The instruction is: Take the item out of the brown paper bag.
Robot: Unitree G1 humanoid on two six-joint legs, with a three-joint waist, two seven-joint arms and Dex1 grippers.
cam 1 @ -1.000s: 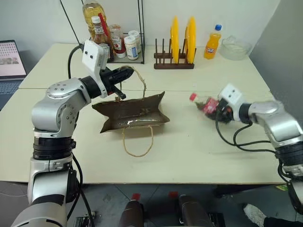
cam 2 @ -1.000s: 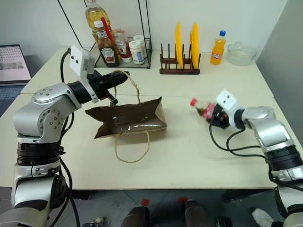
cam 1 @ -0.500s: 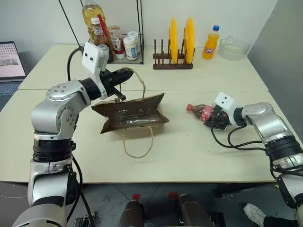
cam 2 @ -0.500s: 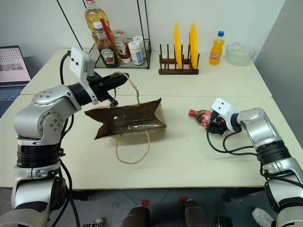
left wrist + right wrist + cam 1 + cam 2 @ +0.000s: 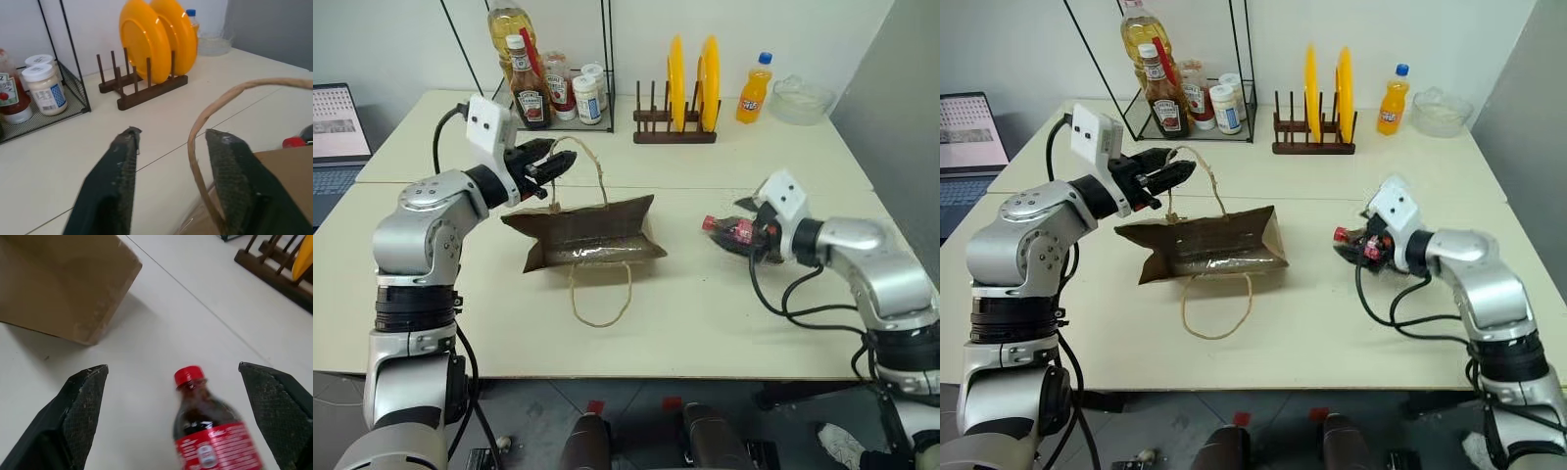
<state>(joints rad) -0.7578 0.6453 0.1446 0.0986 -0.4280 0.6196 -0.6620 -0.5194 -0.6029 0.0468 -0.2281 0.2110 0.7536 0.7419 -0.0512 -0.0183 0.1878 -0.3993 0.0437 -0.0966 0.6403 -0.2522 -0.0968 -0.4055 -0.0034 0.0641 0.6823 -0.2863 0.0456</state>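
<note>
The brown paper bag [image 5: 587, 233] lies on its side in the middle of the table. One cord handle [image 5: 599, 294] rests on the table; the other handle [image 5: 193, 142] arches up between the fingers of my left gripper [image 5: 174, 132], which stands open at the bag's upper left corner and is not pinching the cord. The item, a small cola bottle [image 5: 728, 231] with a red cap, lies on the table to the right of the bag, cap toward the bag. My right gripper [image 5: 171, 368] is wide open above the bottle [image 5: 210, 431], its fingers apart from it.
Along the table's back edge stand a wire rack [image 5: 548, 83] with a ketchup bottle, an oil bottle and jars, a wooden rack with yellow plates [image 5: 690, 73], an orange soda bottle [image 5: 754, 88] and a glass bowl [image 5: 798, 98]. A laptop [image 5: 335, 122] sits far left.
My left gripper has opened, let go of the upper handle and shifted left. The right gripper rose, opened wide and drew back slightly.
</note>
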